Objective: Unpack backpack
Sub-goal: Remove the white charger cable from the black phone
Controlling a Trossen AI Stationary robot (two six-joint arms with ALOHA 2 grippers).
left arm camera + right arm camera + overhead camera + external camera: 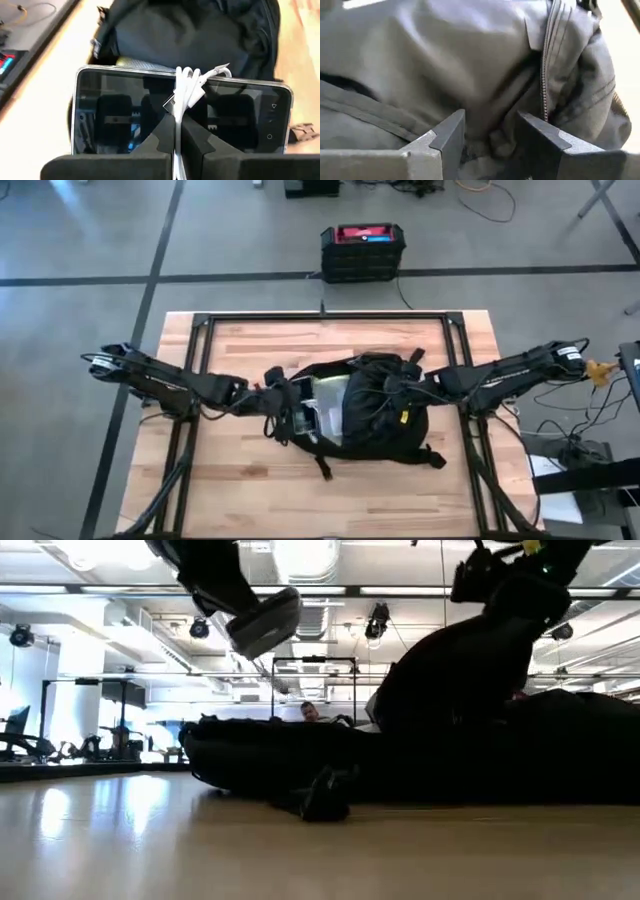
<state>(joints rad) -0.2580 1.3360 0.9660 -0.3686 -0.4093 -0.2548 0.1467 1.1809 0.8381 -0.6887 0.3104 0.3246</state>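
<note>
Left end effector (176,145) clamps white cable (186,87) (over tablet (125,112)); right end effector (490,140) pinches backpack (385,415) fabric.

I see the backpack (375,415) as black all over, greying to charcoal in my right wrist view, with a small yellow tag right of centre in my high view. At its left opening sits a dark glossy tablet (182,117) edged in silver, crossed by a white cable (187,90). My table (250,490) is pale blond wood, striped in planks. Upper centre, a black box (362,252) has a red top.
</note>
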